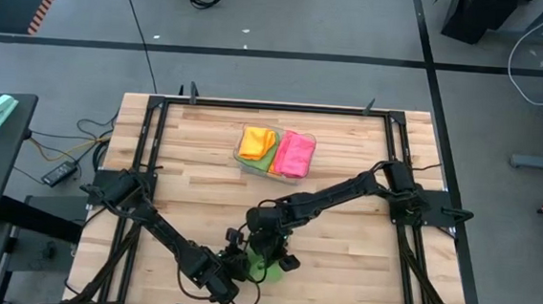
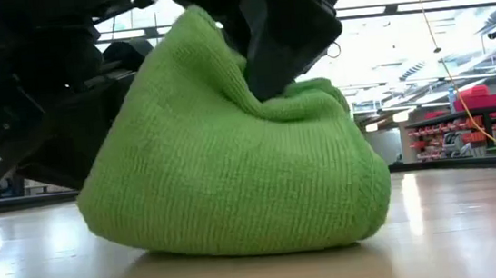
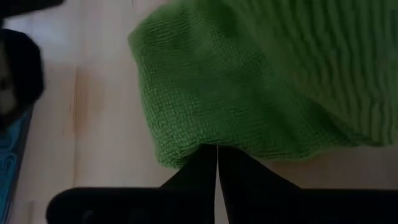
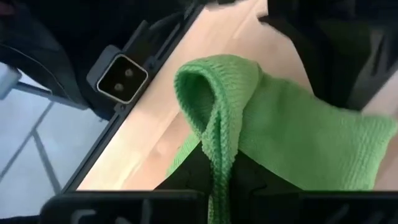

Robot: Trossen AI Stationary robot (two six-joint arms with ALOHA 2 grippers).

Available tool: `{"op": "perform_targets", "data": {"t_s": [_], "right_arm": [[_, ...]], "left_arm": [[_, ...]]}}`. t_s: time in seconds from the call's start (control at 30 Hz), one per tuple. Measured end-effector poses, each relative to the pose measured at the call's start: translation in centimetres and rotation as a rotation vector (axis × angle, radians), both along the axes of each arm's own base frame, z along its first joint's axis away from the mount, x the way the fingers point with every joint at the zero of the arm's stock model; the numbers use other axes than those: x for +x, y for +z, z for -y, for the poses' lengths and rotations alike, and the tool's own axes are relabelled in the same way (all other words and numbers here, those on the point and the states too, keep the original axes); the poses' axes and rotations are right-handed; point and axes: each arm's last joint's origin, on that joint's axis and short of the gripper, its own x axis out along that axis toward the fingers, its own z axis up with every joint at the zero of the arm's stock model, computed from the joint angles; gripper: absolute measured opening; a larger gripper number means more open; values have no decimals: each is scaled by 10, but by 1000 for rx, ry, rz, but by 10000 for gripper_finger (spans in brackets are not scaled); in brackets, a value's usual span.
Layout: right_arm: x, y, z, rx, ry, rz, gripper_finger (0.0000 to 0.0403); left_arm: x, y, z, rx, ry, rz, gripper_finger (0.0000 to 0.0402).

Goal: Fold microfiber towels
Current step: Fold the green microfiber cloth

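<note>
We saw the green towel bunched into a mound on the table, well apart from the clear tray and close to the table's near edge. Our right gripper had its jaws closed on a raised fold of the green towel. Our left gripper met the same towel at its hem, jaws nearly together and pinching the edge. In the tray lay the other towels: an orange towel, a pink towel beside it, and another green one beneath the orange.
</note>
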Motion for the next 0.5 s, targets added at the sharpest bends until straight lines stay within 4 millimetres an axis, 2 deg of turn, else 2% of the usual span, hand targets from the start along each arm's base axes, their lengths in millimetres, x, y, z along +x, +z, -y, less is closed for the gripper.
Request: {"op": "perform_targets", "data": {"t_s": [0.3,0.5], "right_arm": [[2,-8,20,44,-112,-73,35],[4,-7,35,145,-191,-189,35]], "left_arm": [[4,0,-3,-20,28,19,6],[5,0,-1,-31,25,33,30]]}}
